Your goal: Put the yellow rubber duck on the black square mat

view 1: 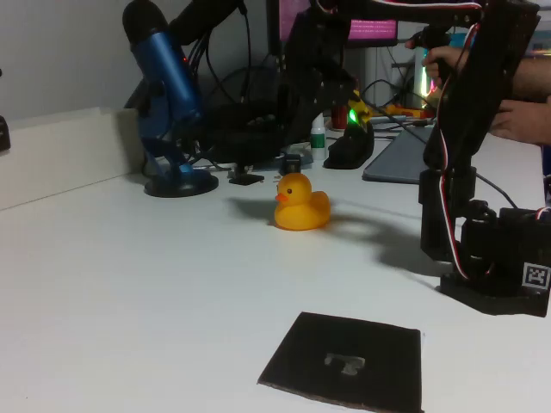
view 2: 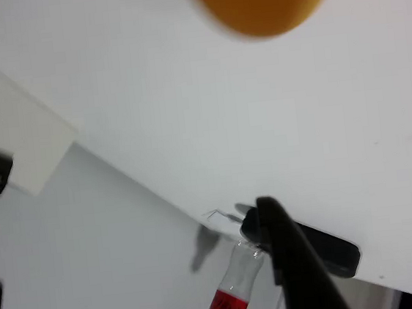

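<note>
- On the white table [view 1: 129, 292], fixed view: the yellow rubber duck [view 1: 300, 203] sits upright near mid-table, beak pointing toward 9 o'clock, tail toward 3 o'clock. Nothing touches it.
- The black square mat [view 1: 344, 361] lies flat toward 6 o'clock from the duck, well apart from it, at the near table edge. A faint pale mark shows at its centre. Nothing rests on it.
- The gripper [view 1: 310, 82] hangs above and behind the duck, roughly at its 12 o'clock in the fixed view. It is dark against dark clutter, so I cannot tell how far the jaws stand apart. I judge it holds nothing, since the duck sits free on the table.
- Wrist view: the duck [view 2: 263, 1] is a blurred orange-yellow blob at 12 o'clock, cut by the top edge. One dark finger [view 2: 295, 263] shows at 6 o'clock.
- Key relation: the duck lies ahead of and below the hand. Its long axis runs 9-to-3 in the fixed view, so I judge a grasp across the body's narrower front-to-back width suits best.
- Step in hand, by my judgement: approach to the duck; the grasp is not yet made and the carry toward 6 o'clock is not yet begun.
- Background: a blue microphone [view 1: 164, 69] stands at the duck's 10 o'clock, clear of the carry path.
</note>
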You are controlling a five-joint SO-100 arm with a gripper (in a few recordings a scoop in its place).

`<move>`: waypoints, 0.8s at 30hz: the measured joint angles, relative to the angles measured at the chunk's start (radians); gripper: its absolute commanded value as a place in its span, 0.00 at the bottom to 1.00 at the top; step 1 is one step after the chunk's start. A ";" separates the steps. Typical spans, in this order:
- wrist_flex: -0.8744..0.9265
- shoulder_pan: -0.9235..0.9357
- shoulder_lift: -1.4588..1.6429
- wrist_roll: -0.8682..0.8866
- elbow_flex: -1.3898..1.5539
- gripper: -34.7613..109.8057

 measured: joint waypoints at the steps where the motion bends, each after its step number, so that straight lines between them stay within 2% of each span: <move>1: 0.000 0.002 0.000 0.000 -0.020 0.56; 11: 0.034 0.002 0.000 0.000 -0.124 0.56; 16: 0.198 0.002 -0.077 -0.017 -0.267 0.56; 24: 0.486 0.005 -0.259 -0.060 -0.664 0.56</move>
